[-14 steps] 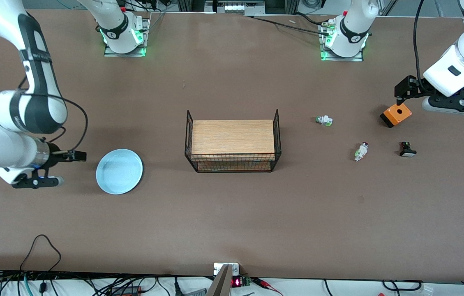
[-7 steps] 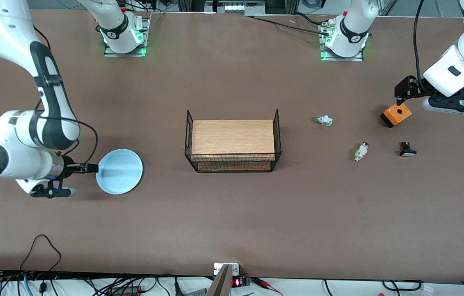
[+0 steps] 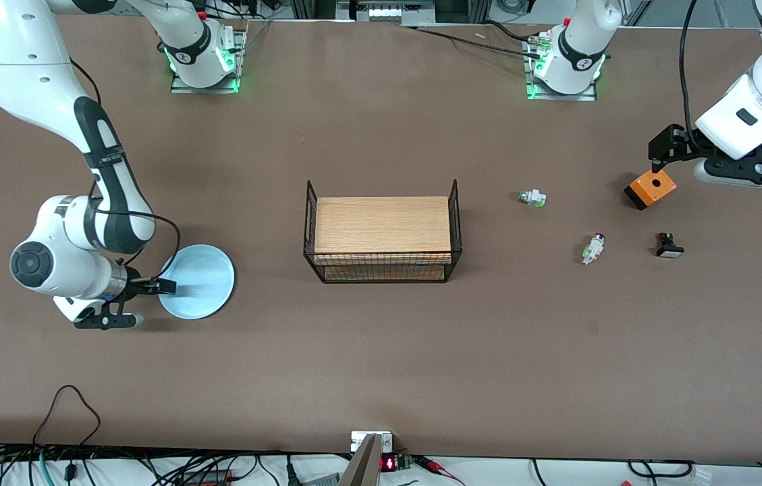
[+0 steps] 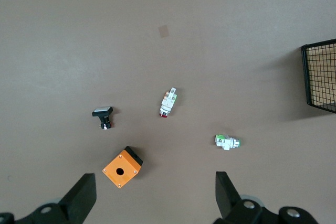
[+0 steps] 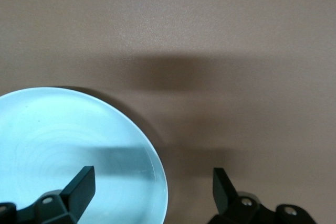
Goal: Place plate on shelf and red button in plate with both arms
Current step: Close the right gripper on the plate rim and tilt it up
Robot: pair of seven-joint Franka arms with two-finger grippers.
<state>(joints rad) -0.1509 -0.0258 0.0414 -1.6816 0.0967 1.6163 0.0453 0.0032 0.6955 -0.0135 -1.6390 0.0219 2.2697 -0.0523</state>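
Straddles the rim of the plate [image 3: 205,277] with the right end effector [image 5: 152,178], spread wide, one finger over the dish and one outside it, likely because a flat dish offers only its thin edge to pinch. Finds the plate flat on the worktop [image 3: 381,351], at nine o'clock of the wire rack [image 3: 382,270]. Holds the left end effector [image 4: 153,182] wide and empty over the orange box [image 3: 650,189], apparently waiting. Leaves the red button [image 3: 593,248] on its side at three o'clock of the rack, about seven o'clock of the box, untouched.
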